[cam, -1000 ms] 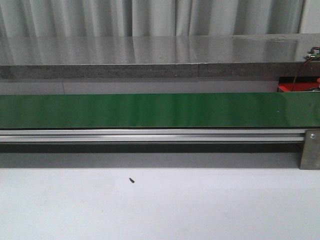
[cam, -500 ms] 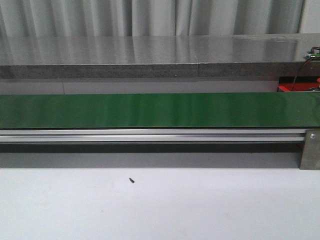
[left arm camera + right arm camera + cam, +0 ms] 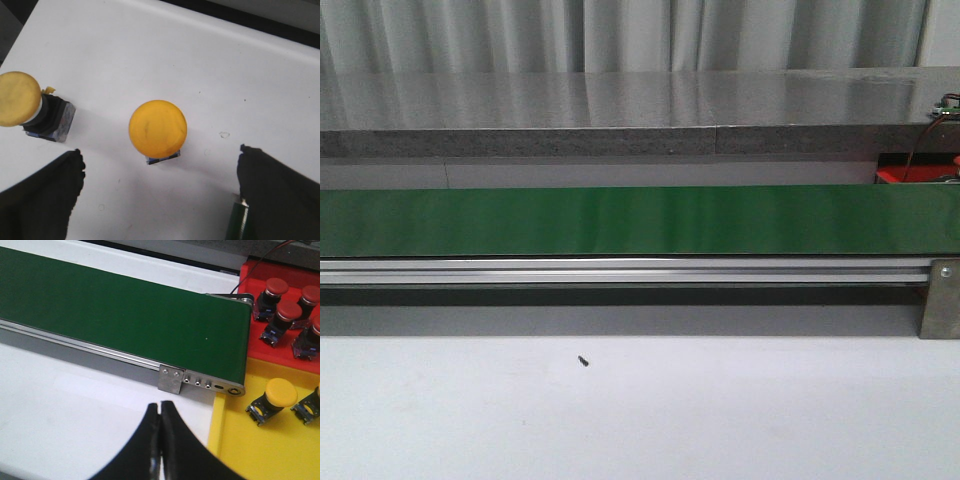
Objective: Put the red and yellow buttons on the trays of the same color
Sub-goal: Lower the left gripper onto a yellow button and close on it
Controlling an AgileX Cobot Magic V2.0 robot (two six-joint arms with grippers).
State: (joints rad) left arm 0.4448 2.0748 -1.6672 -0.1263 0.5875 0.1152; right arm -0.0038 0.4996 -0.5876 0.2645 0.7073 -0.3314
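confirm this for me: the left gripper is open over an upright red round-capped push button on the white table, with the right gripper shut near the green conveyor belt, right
Not quite: the upright round-capped push button between the open left gripper's fingers is yellow, not red, as the left wrist view shows. It stands on the white table, and the right gripper is shut near the green conveyor belt.

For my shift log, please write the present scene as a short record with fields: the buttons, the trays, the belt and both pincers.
left pincer: open, above the white table, astride one upright round yellow push button
second yellow push button: standing upright beside it, apart
right pincer: shut, empty
green conveyor belt: no buttons on it
red plastic tray: holds red-capped buttons
yellow plastic tray: holds yellow-capped button
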